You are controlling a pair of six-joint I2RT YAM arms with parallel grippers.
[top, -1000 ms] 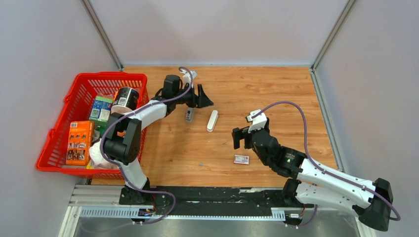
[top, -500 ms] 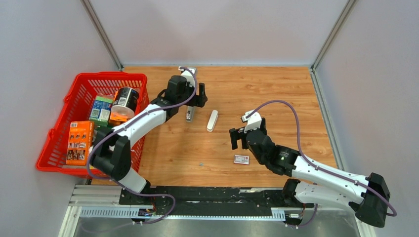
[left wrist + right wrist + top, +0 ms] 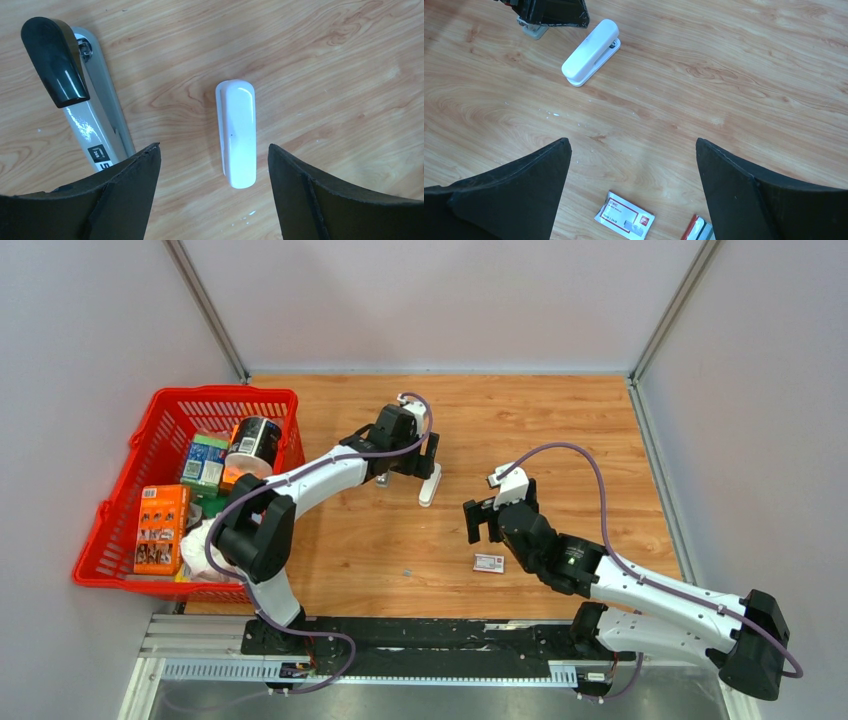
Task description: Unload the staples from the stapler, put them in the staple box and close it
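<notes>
Materials, left to right. Red plastic basket [image 3: 200, 400], open lattice walls. My left pincer [image 3: 212, 165]: matte black fingers [image 3: 127, 192], wedge-shaped. There are two staplers. The grey metal stapler [image 3: 100, 127] is glossy, with a rounded black tip. The white stapler [image 3: 236, 132] is smooth plastic, slim, with rounded ends. My right pincer [image 3: 631, 150] has the same black wedges. Flat box [image 3: 626, 220], red and white, printed card. Tabletop [image 3: 560, 420]: pale wood grain, a few white specks near the white stapler.

Position and room. The basket sits at the left edge and overhangs it. Both staplers lie near the middle of the tabletop, a little toward the far edge, with the grey one left of the white one and bare wood between them. My left pincer hangs over the white stapler, spread wide, gripping nothing; its left finger overlaps the grey stapler's end in the wrist view. My right pincer is also wide open and empty, between the white stapler and the flat box, which lies toward the near edge. Open wood runs to the right edge and far right corner.

Containers. The basket holds an orange carton [image 3: 160, 528], a green box [image 3: 205, 460] and a black-and-white can [image 3: 255, 443].
</notes>
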